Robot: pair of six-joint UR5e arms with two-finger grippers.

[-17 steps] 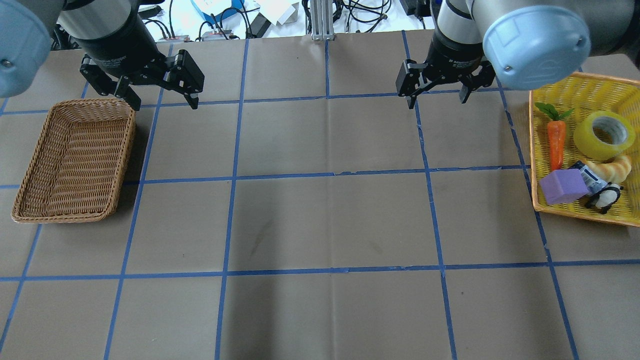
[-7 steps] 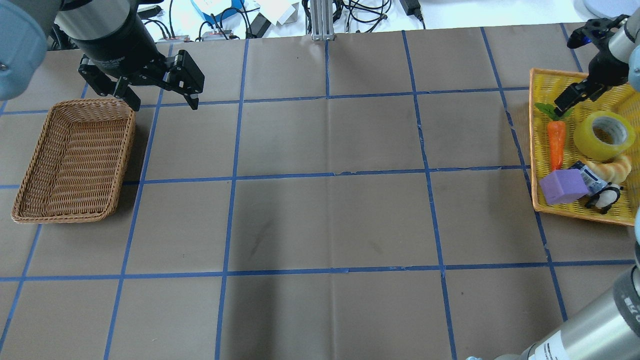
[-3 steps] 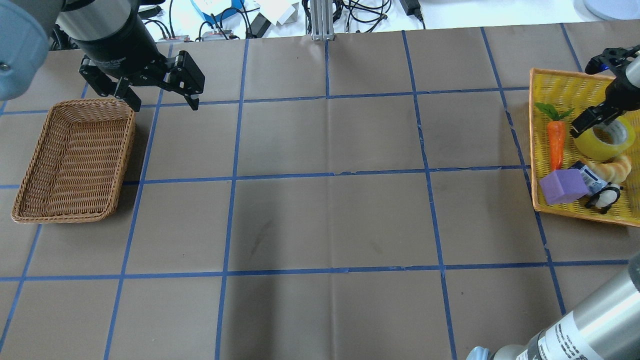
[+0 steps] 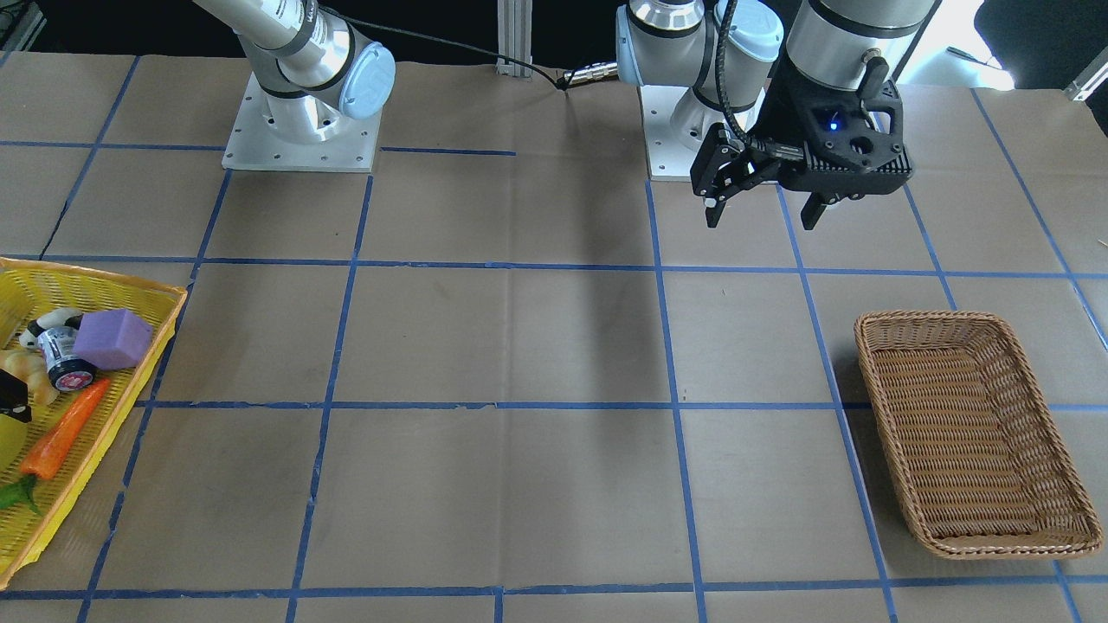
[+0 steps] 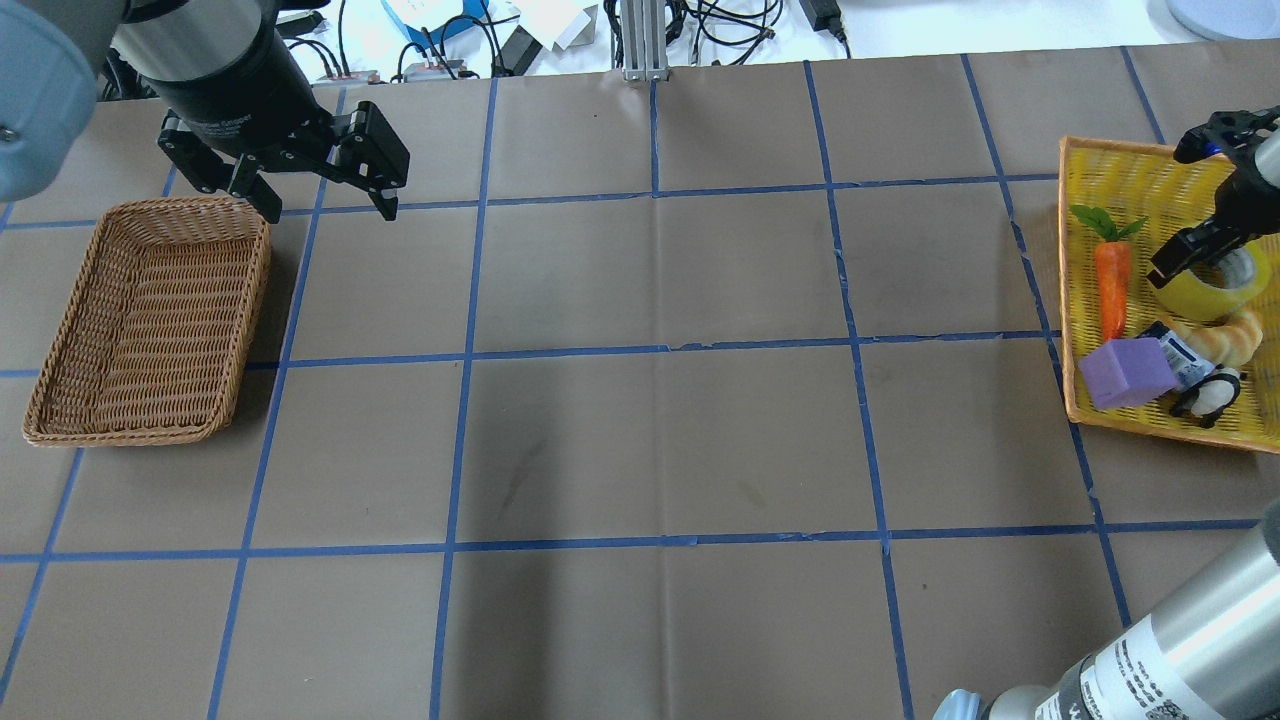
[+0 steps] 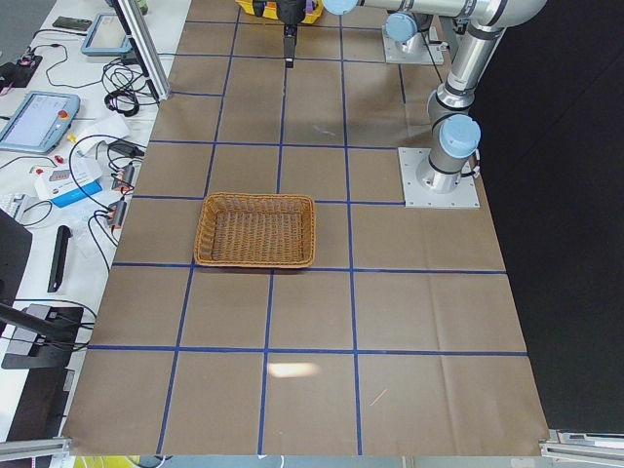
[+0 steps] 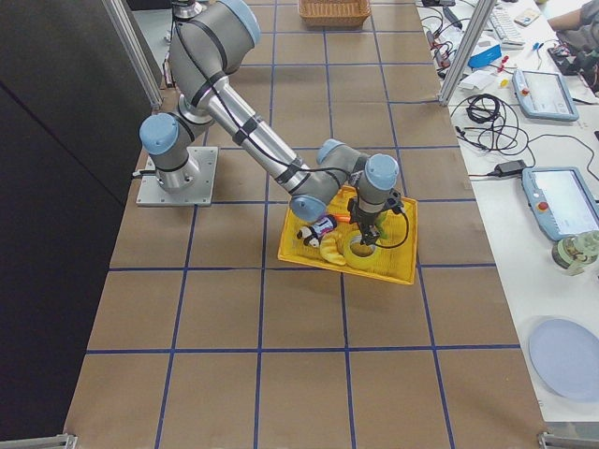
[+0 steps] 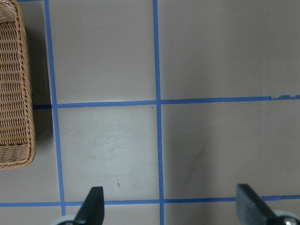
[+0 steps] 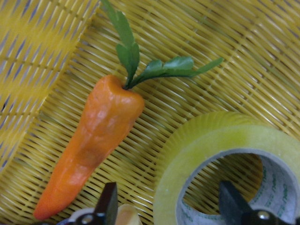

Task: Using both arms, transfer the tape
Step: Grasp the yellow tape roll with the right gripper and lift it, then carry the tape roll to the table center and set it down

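Since the glimpse a moment ago, the right end effector (image 9: 168, 208) has dropped closer onto the tape (image 9: 211, 140), while the left end effector (image 5: 328, 205) has not shifted. The tape is a glossy, translucent yellow ring with a whitish-grey core printed with faint lettering. It lies flat in the yellow basket (image 5: 1125, 180) at the tabletop's right edge, just beside the carrot (image 5: 1111, 285). The right end effector is parted around the roll's wall, with one finger (image 9: 232, 204) inside the core and the other outside; neither visibly presses the wall. The left end effector hangs spread wide and holds nothing, near the far corner of the wicker basket (image 5: 150, 320) at the left edge.

A purple block (image 5: 1125, 372), a bread roll (image 5: 1235, 335), a small jar (image 5: 1180, 355) and a penguin toy (image 5: 1210, 395) share the yellow basket. Brown paper (image 5: 650, 450) covers the tabletop, ruled into squares by blue lines. Cables (image 5: 440, 45) lie on a white bench beyond the far edge.
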